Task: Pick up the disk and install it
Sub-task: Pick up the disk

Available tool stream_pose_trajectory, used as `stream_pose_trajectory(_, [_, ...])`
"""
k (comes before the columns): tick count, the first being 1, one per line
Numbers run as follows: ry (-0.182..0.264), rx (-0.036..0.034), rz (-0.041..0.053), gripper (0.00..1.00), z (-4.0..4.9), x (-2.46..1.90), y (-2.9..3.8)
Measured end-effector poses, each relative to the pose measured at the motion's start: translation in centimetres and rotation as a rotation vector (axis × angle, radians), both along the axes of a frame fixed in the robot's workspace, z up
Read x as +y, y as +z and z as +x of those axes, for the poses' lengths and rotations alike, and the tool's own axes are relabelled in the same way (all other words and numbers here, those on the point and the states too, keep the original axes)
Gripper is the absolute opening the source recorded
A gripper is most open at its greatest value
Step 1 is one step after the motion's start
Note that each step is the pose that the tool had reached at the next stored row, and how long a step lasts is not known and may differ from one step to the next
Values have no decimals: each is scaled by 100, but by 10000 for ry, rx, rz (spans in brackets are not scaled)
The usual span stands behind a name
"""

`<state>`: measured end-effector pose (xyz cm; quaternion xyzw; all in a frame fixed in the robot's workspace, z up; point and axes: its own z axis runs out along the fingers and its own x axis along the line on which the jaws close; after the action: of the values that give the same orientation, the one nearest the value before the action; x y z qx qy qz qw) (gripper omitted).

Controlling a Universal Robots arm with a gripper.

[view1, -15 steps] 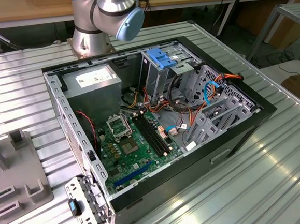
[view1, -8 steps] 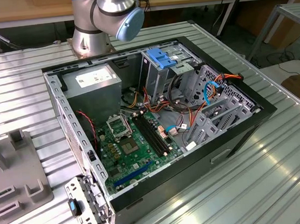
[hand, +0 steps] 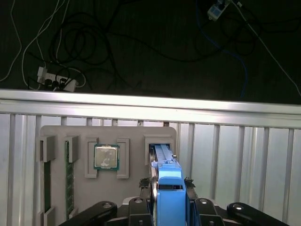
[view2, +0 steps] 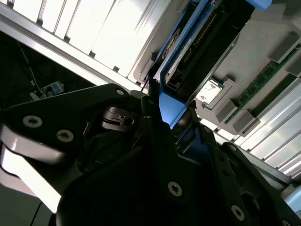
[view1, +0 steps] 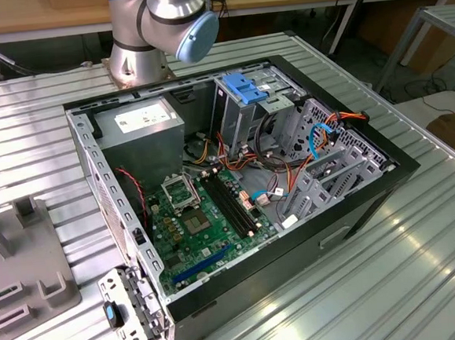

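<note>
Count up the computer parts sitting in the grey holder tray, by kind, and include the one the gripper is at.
disk: 1
processor chip: 1
memory sticks: 2
Total: 4

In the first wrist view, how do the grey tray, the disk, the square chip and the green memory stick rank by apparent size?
1. tray, largest.
2. disk, though being nearest the camera enlarges it.
3. chip and memory stick: no clear order; the stick is longer, the chip wider.
</note>
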<state>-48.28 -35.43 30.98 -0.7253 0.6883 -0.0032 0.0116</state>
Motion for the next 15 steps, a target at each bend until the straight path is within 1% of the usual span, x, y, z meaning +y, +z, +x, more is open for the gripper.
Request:
stream_pose_trajectory(13, [0,0,0,36,-4,0,0])
stream_pose_trajectory(14, [0,-1,0,36,-5,0,3])
stream_pose_trajectory(15, [0,-1,0,36,-4,0,21])
